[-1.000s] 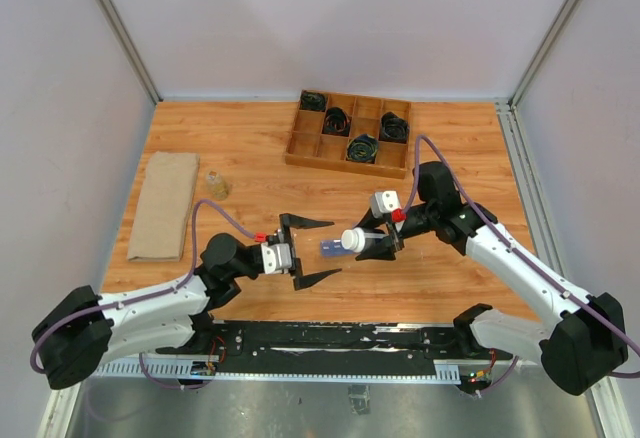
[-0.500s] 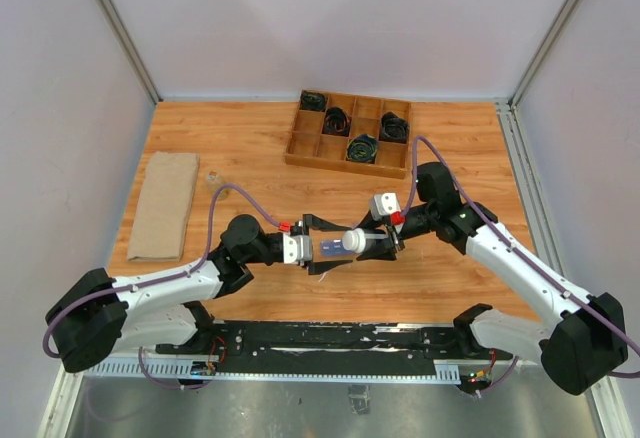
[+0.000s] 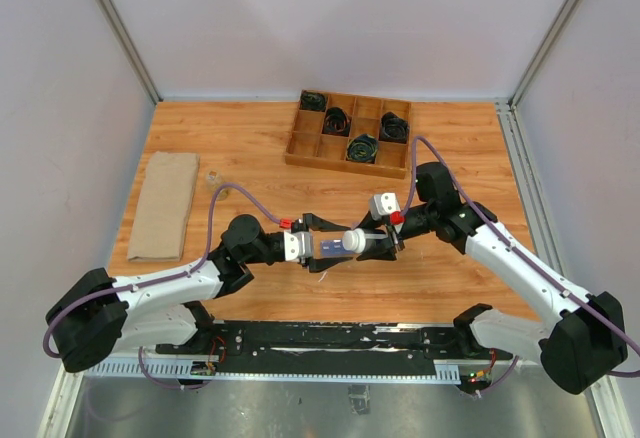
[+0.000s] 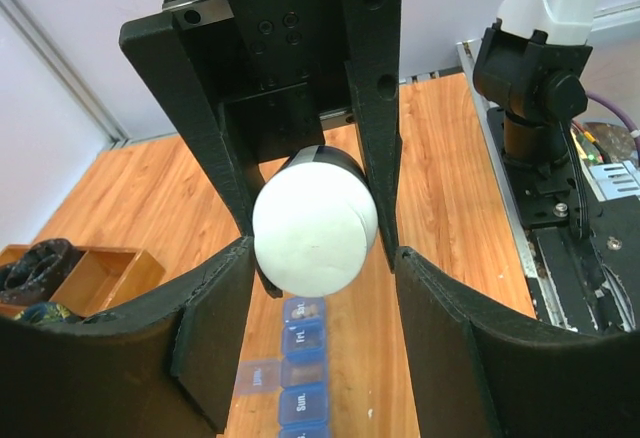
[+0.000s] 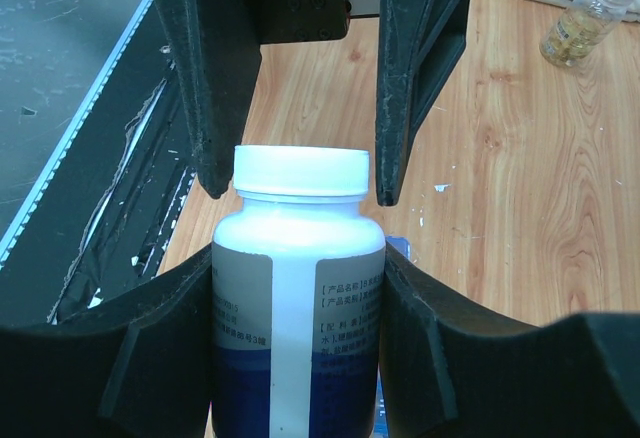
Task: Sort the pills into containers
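1. A folded tan cloth lies at the left edge of the wooden tabletop, its long side running near to far.
2. Just right of the cloth's far end sits a small clear bottle with yellowish contents. The right wrist view shows it standing upright on the wood beside the cloth.
3. The left tool reaches rightward from the near-left. Its two fingers straddle the white cap of a bottle. The jaws are not yet clamped: the right wrist view shows a thin gap between each fingertip and the cap's rim.
4. The pill organizer, a translucent-blue strip of small square compartments with day labels, lies on the tabletop near the middle. It is directly under the cap and between the left tool's fingers. In the left wrist view one pale lid sticks out sideways from the row, and only part of the strip shows.
5. The white-capped bottle hangs above the tabletop on its side, cap pointing left toward the left tool. Its body is white above a dark-blue band, with a printed label.
6. At the far side, right of centre, a wooden tray divided into compartments holds coils of black cables. It is well apart from both arms.
7. The right tool comes in from the right and grips the white-capped bottle by its body, one finger pressed against each side.
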`<state>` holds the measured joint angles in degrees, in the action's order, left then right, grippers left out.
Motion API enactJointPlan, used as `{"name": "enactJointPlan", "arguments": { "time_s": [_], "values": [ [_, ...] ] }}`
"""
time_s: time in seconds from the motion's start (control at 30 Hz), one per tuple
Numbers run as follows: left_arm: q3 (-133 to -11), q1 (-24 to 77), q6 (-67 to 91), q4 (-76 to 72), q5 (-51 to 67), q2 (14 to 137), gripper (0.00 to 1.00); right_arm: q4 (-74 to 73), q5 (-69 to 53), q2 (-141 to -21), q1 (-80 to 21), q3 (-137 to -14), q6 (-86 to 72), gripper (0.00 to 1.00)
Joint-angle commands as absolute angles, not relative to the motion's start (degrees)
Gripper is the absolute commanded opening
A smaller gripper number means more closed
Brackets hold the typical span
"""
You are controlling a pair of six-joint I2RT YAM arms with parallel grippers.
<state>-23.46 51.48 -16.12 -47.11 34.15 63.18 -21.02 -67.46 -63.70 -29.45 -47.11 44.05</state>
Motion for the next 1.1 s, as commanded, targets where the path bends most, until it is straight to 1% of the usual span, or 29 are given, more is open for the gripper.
{"name": "enactJointPlan", "arguments": {
  "time_s": [0.0, 0.1, 0.17, 0.23, 0.37, 0.53, 0.87, 0.93, 1.0, 1.07],
  "values": [
    [-25.1, 51.8, -15.0, -48.3, 33.2, 63.1, 0.62, -20.9, -67.9, -63.9, -28.6, -49.0, 45.3, 0.01],
    [-25.3, 51.8, -14.5, -48.4, 33.2, 63.2, 0.59, -20.9, -67.9, -63.9, -28.6, -48.9, 45.2, 0.00],
    [-25.5, 51.8, -14.0, -48.4, 33.1, 63.4, 0.54, -20.9, -67.9, -64.0, -28.6, -48.9, 45.2, 0.01],
    [-25.7, 51.8, -13.7, -48.3, 33.1, 63.5, 0.52, -20.9, -68.0, -64.0, -28.6, -48.9, 45.2, 0.01],
    [-25.9, 51.8, -13.0, -48.5, 33.1, 63.8, 0.52, -20.9, -68.0, -64.1, -28.7, -48.9, 45.2, 0.00],
    [-25.9, 51.8, -12.2, -49.1, 33.1, 64.1, 0.54, -20.9, -68.1, -64.1, -28.7, -49.0, 45.0, 0.01],
    [-25.9, 51.8, -10.6, -50.1, 34.9, 63.8, 0.52, -20.9, -68.2, -64.3, -28.7, -49.0, 44.9, 0.01],
    [-26.0, 51.7, -9.8, -50.1, 35.2, 63.9, 0.49, -20.9, -68.1, -64.3, -28.6, -49.0, 44.9, 0.01],
    [-26.1, 51.8, -8.5, -50.1, 35.2, 63.9, 0.42, -20.8, -68.0, -64.3, -28.7, -49.0, 44.8, 0.01],
    [-26.2, 51.8, -6.5, -50.5, 34.9, 64.1, 0.29, -20.9, -68.0, -64.3, -28.6, -49.0, 44.8, 0.01]
  ]
}}
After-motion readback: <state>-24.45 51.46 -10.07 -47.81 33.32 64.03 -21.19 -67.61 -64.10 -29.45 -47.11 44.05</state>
